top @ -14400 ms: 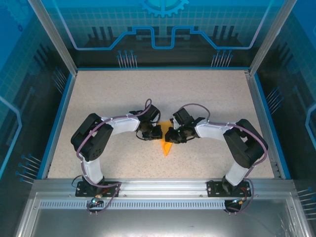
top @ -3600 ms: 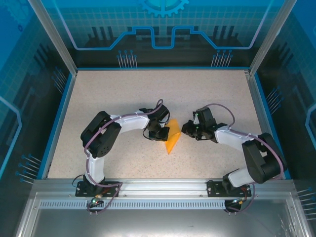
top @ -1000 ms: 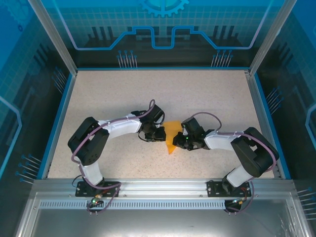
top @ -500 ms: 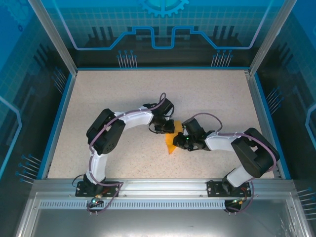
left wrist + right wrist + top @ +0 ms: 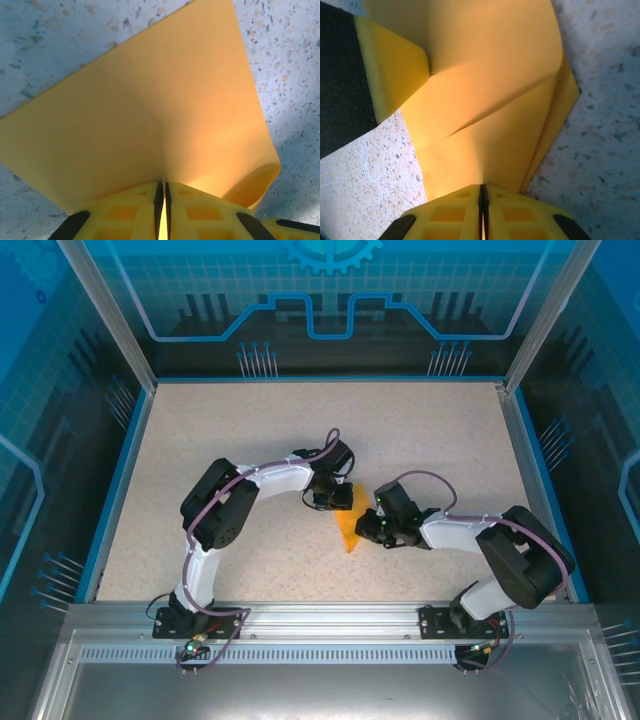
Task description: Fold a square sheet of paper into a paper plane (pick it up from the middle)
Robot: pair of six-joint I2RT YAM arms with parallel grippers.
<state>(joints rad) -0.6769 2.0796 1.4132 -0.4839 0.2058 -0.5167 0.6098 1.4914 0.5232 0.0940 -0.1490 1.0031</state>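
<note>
Obs, top view: the table point(image 5: 250, 430) was speckled, with the work near its middle. The left arm point(image 5: 270, 480) reached far and inward with its elbow sharply folded. The right arm point(image 5: 455, 532) lay low and stretched leftward. The wrists were close, with the paper between them.

The square sheet of paper point(image 5: 349, 531) was a creased, pointed shape sitting low over the table, tip toward the near edge. Judged very light, limp and easy to wrinkle or tear: one free edge bowed and curled in the left wrist view. Best taken at a folded edge or along a crease, where doubled layers stiffen it. Pinch lightly and do not drag.

The left gripper point(image 5: 340, 498) was clenched on the sheet's left-hand side. The right gripper point(image 5: 373, 529) was clenched on its right-hand folded edge. The pads point(image 5: 125, 212) met with only paper between them.
</note>
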